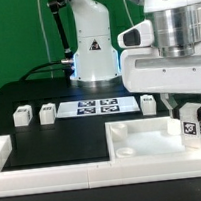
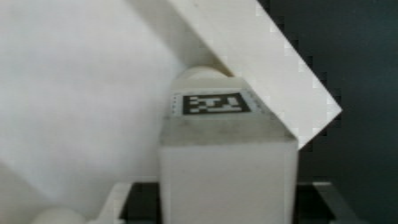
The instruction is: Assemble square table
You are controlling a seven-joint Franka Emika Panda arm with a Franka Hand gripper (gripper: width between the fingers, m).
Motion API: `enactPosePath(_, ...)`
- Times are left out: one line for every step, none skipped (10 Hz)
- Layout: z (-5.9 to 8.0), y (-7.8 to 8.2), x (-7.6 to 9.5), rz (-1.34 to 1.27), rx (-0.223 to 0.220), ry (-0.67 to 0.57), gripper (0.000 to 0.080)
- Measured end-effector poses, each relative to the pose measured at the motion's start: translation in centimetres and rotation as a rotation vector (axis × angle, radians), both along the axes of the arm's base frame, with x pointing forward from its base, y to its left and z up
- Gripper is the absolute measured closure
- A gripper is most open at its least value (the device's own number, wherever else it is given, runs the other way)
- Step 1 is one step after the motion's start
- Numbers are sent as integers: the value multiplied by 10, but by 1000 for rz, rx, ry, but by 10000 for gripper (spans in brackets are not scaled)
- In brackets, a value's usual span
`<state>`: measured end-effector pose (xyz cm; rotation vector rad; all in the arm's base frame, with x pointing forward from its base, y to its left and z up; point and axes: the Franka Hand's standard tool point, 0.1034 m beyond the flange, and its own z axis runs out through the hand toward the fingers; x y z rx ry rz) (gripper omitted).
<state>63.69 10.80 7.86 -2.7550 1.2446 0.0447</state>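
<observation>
Here we go: my hand is clamped partway shut on a small white block leg with a black-and-white tag, at the white plastic square tabletop's corner on the exterior view's right, so next, I reckon, line it up and seat it.

You see white tabletop; white leg at its 3 o'clock, black-and-white square tag on it. Similar black-on-white tags on white marker board. Black table, green backdrop, white rail.
</observation>
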Motion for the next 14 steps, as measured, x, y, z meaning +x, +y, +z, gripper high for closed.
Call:
enactPosePath(0, -1, 0, -101, 2, 12, 508)
enactPosePath(0, -3, -1, -182, 20, 25, 508)
enactPosePath(0, -3, -1, -227, 29, 33, 508)
enactPosePath(0, -3, -2, -235, 29, 36, 508)
enactPosePath(0, -2, -2, -208, 26, 31, 508)
enactPosePath(3, 3, -1, -56, -12, -3, 329)
enactPosePath(5, 12, -1, 139, -49, -51, 329)
enactPosePath(4, 15, -2, 273, -59, -71, 186)
enactPosePath(3, 12, -2, 317, -60, -74, 161)
enactPosePath(3, 12, -2, 376, -63, -79, 161)
enactPosePath(3, 12, -2, 503, -72, -91, 151)
enactPosePath(3, 12, -1, 691, -95, -117, 151)
enactPosePath(1, 14, -1, 818, -111, -137, 150)
enactPosePath(-1, 12, -3, 993, -119, -145, 150)
